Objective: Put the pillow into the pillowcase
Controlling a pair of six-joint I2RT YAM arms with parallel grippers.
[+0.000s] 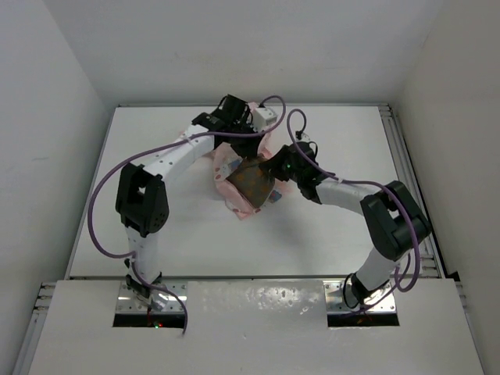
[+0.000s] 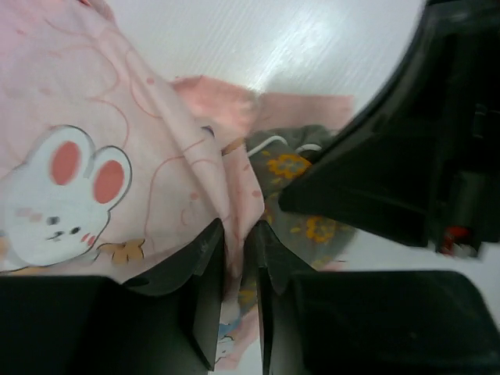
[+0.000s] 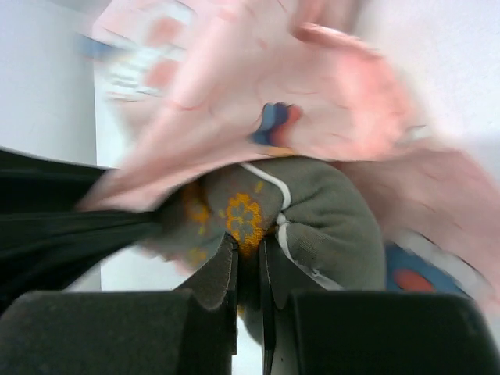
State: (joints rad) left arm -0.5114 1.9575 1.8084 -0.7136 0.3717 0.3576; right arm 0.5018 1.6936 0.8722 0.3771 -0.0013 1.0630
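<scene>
The pink bunny-print pillowcase [image 1: 234,168] lies bunched at the middle of the table. The brown pillow [image 1: 251,183] with orange flowers sits partly inside it. My left gripper [image 2: 241,242] is shut on a fold of the pillowcase [image 2: 117,117] and holds it up. My right gripper [image 3: 248,254] is shut on the edge of the pillow [image 3: 312,219], under the pink cloth [image 3: 258,101]. In the top view the left gripper [image 1: 244,131] is at the far side of the bundle and the right gripper [image 1: 273,166] at its right side. The pillow also shows in the left wrist view [image 2: 301,168].
The white table [image 1: 344,226] has a raised rail along its right edge [image 1: 402,180]. Purple cables loop off both arms. The right arm's dark body fills the right of the left wrist view [image 2: 422,141].
</scene>
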